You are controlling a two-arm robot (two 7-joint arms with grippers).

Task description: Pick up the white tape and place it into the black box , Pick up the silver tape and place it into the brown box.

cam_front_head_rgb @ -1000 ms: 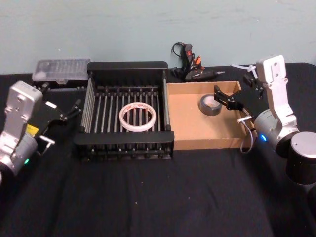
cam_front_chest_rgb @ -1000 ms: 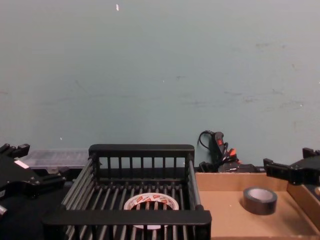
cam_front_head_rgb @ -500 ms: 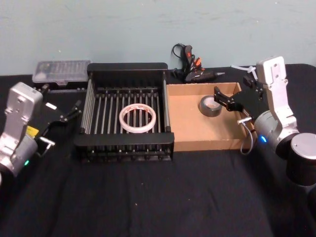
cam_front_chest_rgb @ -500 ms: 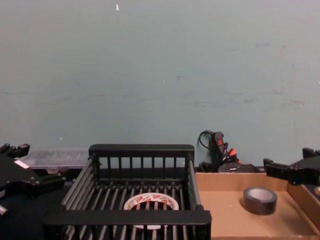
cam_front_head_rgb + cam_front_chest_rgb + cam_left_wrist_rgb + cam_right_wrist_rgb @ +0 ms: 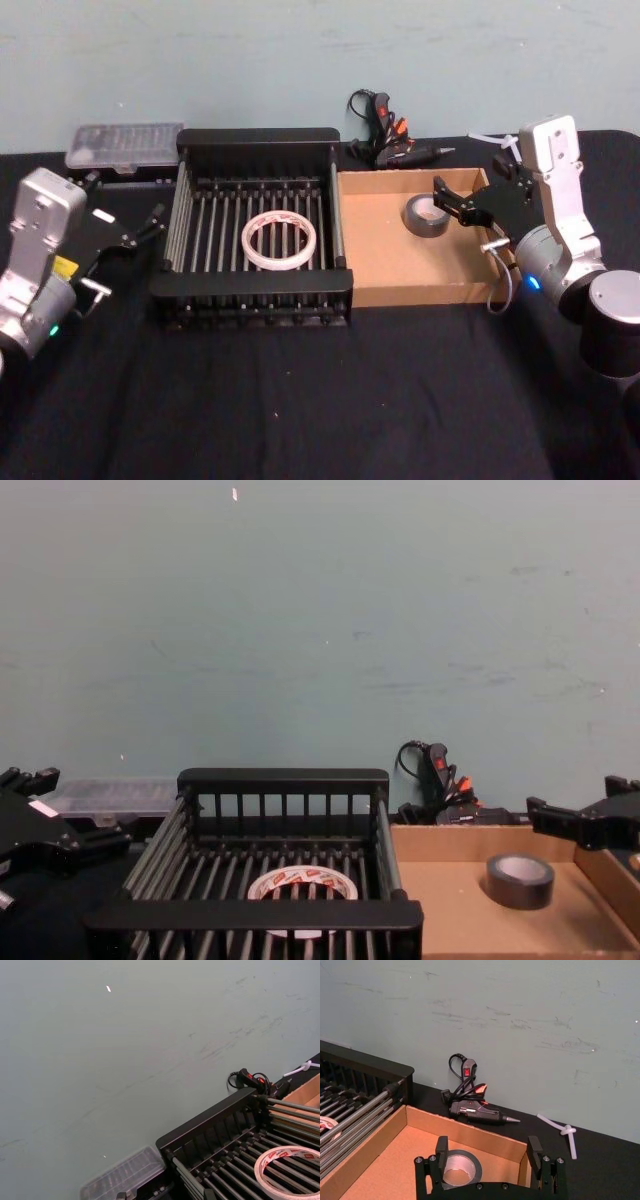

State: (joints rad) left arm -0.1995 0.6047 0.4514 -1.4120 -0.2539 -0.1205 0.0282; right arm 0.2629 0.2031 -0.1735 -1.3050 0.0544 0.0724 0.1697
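The white tape (image 5: 280,238) (image 5: 302,887) (image 5: 287,1170) lies flat on the barred floor of the black box (image 5: 255,134) (image 5: 283,778) (image 5: 210,1120). Inside the brown box (image 5: 385,270) (image 5: 450,842) (image 5: 465,1132) the silver tape (image 5: 425,215) (image 5: 520,880) (image 5: 460,1169) rests flat near the far right corner. My right gripper (image 5: 470,178) (image 5: 488,1149) (image 5: 575,795) hovers open and empty over that box's right side, just beside the silver roll. Left of the crate, my left gripper (image 5: 125,195) (image 5: 85,802) stands open and holds nothing.
A black glue gun (image 5: 385,135) (image 5: 475,1107) (image 5: 440,775) with its cord lies behind the boxes by the wall. A clear plastic case (image 5: 125,143) (image 5: 125,1175) sits at the back left. White sticks (image 5: 490,137) (image 5: 565,1132) lie at the back right. Black cloth covers the table front.
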